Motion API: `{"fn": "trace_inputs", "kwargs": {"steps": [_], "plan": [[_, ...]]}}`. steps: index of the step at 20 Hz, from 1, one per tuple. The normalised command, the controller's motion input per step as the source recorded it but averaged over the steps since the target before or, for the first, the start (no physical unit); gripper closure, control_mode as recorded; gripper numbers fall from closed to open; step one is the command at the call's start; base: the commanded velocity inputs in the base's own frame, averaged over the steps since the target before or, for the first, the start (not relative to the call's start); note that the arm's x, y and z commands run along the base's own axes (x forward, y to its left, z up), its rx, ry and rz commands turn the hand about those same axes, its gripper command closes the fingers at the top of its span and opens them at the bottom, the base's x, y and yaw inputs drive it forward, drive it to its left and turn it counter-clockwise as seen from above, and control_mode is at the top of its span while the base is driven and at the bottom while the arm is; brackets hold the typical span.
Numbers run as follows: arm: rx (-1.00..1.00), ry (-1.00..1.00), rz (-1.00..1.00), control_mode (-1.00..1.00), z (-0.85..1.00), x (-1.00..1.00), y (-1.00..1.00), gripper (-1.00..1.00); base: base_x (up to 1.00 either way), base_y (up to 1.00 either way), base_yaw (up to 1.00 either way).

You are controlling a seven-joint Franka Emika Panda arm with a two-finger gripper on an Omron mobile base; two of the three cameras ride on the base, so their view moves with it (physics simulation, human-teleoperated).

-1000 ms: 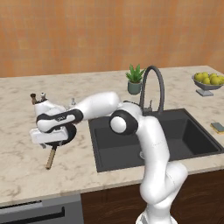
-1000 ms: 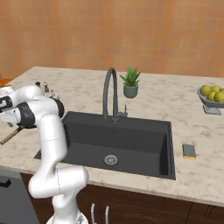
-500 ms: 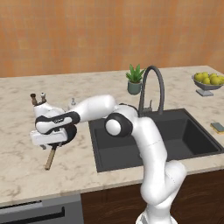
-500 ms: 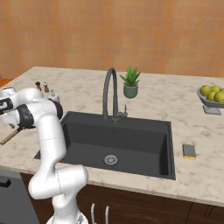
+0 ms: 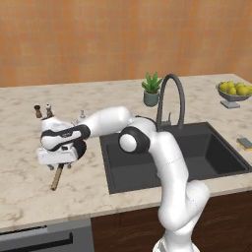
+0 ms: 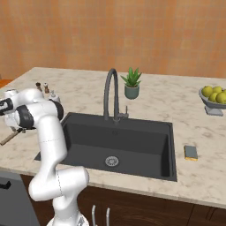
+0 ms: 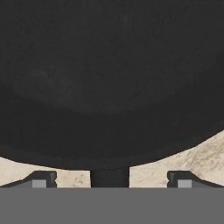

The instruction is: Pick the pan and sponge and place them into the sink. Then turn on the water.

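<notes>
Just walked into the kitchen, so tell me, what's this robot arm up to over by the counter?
The arm is reaching left of the sink, its pincer open low over the black pan on the counter, fingertips either side of the handle neck. The wooden handle sticks out beneath the hand. The sponge lies right of the sink. The tap shows no water.

1. Rendered home kitchen: beige marble-look surface (image 6: 145,99) with dark wood cabinets (image 6: 132,212) below.
2. Dark recessed sink (image 6: 119,143) with round drain and tall arched faucet (image 6: 110,95).
3. Orange-brown wall (image 5: 123,39) behind.
4. Kitchen items: potted plant (image 6: 131,84), bowl of yellow fruit (image 6: 215,98), small shakers (image 5: 43,111), sponge (image 6: 190,152), appliance front (image 5: 44,238) under the surface.
</notes>
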Motion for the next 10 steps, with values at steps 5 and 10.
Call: {"fn": "trace_inputs", "kwargs": {"steps": [5, 10], "plan": [[0.00, 0.00, -0.15, -1.00, -0.31, 0.03, -0.01, 1.00, 0.00, 0.00, 0.00], [0.00, -0.01, 0.00, -1.00, -0.02, 0.00, 0.00, 1.00, 0.00, 0.00, 0.00]]}}
